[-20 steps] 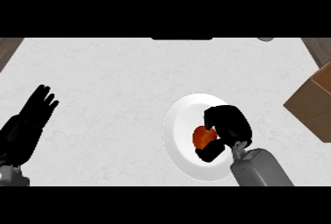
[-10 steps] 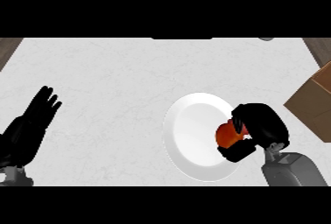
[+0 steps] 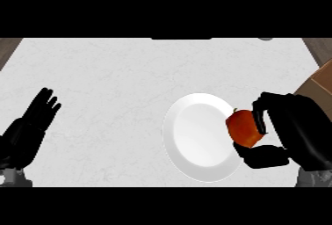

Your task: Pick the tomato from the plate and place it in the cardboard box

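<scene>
Tomato point(image 3: 243, 127): you are seeing it sitting in the right hand point(image 3: 295, 129), over the right rim of the white plate point(image 3: 194, 136); whether it is touching the plate you cannot tell from the head view. The fingers point(image 3: 261, 119) are curling round the tomato's right side and the thumb point(image 3: 262, 157) is closing in beneath it, so the hand is pinching the fruit between them. The plate is lying near the middle of the pale surface point(image 3: 117, 70), its middle showing bare. The cardboard box point(image 3: 319, 85) is showing only in part at the right edge, just beyond the right hand and apart from the plate. Your left hand point(image 3: 32, 127) is resting at the left edge, well apart from the plate, its fingers straight, close together and pointing up, touching nothing.
</scene>
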Robot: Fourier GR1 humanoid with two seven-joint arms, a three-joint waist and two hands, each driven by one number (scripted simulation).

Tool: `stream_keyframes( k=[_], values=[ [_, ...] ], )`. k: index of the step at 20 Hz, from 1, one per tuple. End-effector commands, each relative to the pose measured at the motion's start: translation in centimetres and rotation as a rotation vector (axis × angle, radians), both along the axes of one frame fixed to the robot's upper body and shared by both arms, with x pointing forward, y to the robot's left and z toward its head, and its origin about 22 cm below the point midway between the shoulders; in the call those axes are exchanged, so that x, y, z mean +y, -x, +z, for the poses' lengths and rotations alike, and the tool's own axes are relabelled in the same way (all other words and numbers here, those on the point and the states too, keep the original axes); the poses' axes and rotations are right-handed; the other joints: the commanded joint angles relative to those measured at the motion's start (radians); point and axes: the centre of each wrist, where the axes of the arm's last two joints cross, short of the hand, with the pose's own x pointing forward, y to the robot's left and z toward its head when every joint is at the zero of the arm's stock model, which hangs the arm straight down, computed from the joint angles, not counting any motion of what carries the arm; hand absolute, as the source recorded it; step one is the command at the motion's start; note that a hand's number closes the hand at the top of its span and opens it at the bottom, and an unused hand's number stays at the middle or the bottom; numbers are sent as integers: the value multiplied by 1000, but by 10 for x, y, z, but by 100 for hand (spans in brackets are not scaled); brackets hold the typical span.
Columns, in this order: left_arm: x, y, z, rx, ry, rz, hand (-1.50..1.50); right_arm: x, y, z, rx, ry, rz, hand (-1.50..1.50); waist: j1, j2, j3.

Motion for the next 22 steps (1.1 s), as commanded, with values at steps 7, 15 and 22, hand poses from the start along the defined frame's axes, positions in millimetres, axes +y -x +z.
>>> stream_keyframes(
  k=[7, 15, 22],
  values=[
    [4, 1, -1, -22, 7, -12, 0, -27, 18, 80, -280, -99, -253, 150, 9, 3, 0],
    [-6, -9, 1, -14, 7, 8, 0, -83, -1, 115, -291, -92, -361, 150, 7, 4, 1],
    [-8, -1, 9, -11, 0, 10, 0, -108, -36, 93, -255, -17, -345, 150, 12, 5, 1]
  ],
)
